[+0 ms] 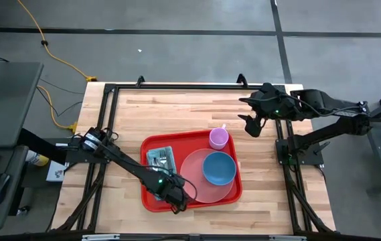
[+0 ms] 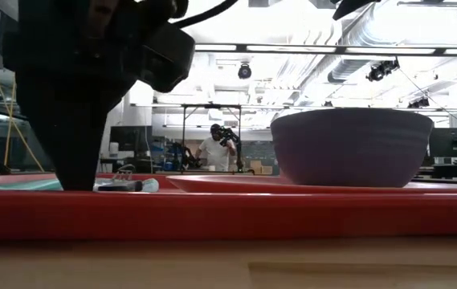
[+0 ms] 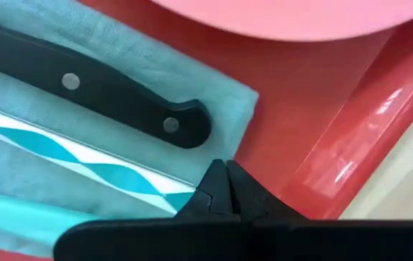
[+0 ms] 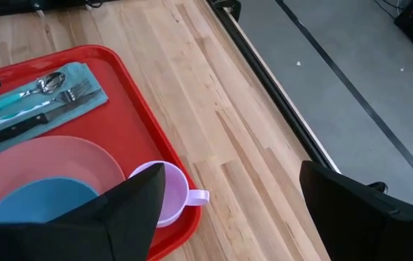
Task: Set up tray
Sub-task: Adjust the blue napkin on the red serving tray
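On the wooden table (image 1: pixel 177 114), the red tray (image 1: pixel 151 145) sits near the front edge, carrying a pink plate (image 1: pixel 193 175) with a blue bowl (image 1: pixel 218 167), a purple mug (image 1: pixel 218 138) and a teal napkin (image 1: pixel 158 155) laid with a black-handled knife (image 3: pixel 90 90), fork and spoon. My left gripper (image 1: pixel 177 199) hovers clenched on the napkin over the tray's front corner. My right gripper (image 1: pixel 252 125) waits released beyond the tray, above bare wood
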Available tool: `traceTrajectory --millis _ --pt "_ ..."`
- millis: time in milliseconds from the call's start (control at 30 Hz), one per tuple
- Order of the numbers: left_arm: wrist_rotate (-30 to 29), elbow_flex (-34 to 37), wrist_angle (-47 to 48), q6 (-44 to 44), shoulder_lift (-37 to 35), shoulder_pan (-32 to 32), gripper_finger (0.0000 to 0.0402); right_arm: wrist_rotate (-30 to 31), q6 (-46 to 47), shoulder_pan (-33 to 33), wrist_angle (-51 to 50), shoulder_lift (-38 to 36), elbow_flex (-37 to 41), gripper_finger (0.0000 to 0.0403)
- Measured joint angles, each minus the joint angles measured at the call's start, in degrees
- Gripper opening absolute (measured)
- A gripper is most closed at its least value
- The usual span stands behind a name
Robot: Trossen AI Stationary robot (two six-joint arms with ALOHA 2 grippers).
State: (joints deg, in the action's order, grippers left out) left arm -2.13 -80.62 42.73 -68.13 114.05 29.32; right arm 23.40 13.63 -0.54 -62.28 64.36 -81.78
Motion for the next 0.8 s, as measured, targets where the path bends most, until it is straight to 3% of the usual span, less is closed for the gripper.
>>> traceTrajectory --millis 267,400,567,700,800 --pt "-1.1 -3.2 1.1 -0.1 -0.3 0.0 0.0008 0.0 -0.2 0.0 0.0 0.0 0.0 0.0298" --pt "-6.1 -10.2 16.9 0.2 -0.8 -0.7 0.0008 0.0 -0.6 0.0 0.0 0.0 0.0 0.0298" --pt "-6.8 -15.0 39.8 -0.6 -0.9 -2.5 0.0008 0.0 -0.7 0.0 0.1 0.0 0.0 0.0298" --pt "-5.3 -13.5 45.6 -0.4 -0.9 -5.0 0.0008 0.0 -0.7 0.0 0.1 0.0 0.0 0.0298" --pt "-4.5 -10.5 41.1 2.0 -0.8 -7.7 0.0008 -0.6 -0.6 -0.1 0.1 0.0 0.0 0.0298"
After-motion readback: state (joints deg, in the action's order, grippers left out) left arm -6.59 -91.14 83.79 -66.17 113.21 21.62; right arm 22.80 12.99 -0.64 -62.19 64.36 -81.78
